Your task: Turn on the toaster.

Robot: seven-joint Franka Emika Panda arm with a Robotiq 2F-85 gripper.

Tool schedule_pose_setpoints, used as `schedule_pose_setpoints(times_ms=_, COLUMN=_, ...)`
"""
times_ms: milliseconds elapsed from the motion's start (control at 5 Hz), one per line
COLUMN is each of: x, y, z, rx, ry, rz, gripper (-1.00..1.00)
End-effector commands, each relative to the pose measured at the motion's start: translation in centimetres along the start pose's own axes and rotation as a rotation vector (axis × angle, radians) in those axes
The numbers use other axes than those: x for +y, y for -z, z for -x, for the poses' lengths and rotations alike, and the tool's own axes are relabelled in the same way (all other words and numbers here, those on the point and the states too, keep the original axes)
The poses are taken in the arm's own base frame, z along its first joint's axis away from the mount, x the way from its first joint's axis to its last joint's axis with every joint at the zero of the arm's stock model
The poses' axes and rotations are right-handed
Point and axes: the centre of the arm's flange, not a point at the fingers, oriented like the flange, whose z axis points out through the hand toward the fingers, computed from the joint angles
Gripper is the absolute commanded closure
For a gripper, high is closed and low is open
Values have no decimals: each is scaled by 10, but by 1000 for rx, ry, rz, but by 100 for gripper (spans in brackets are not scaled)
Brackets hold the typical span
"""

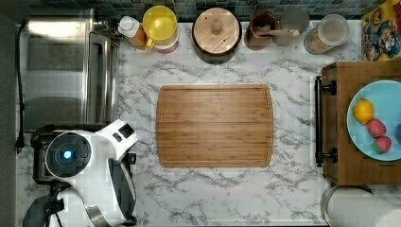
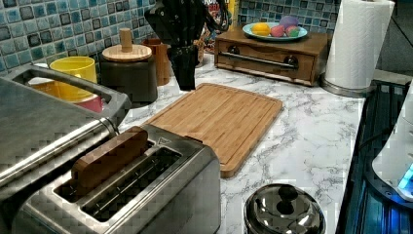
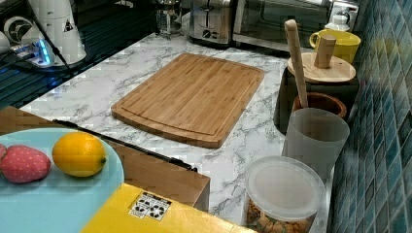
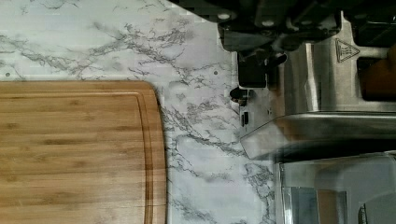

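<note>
The brushed-steel toaster (image 2: 146,195) stands at the front of the left view, with a brown slice (image 2: 109,158) sticking out of one of its two long slots. In the top view my white arm (image 1: 94,161) covers most of the toaster (image 1: 39,163). My black gripper (image 2: 185,80) hangs in the air over the toaster's end, fingers together and holding nothing. The wrist view puts the gripper (image 4: 253,77) at the toaster's (image 4: 322,74) end face, just above a small black knob (image 4: 237,94). I cannot tell whether they touch.
The big toaster oven (image 1: 61,66) sits right beside the toaster. A bamboo cutting board (image 1: 215,125) lies mid-counter. Jars, a yellow cup (image 1: 160,22) and a wooden-lidded pot (image 1: 216,30) line the tiled wall. A wooden drawer box (image 1: 338,123) carries a fruit plate. A steel lid (image 2: 285,209) is nearby.
</note>
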Motion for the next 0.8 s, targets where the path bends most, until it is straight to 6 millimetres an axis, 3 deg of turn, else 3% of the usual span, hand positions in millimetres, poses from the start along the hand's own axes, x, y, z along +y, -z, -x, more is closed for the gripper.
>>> schedule_pose_setpoints(times_ms=200, x=-10, y=-38, z=36, rx=-7, ry=-8, rz=1, gripper=100)
schedule_pose_setpoints(times_ms=800, x=-13, y=-57, z=44, rx=4, ry=26, rz=-73, gripper=100)
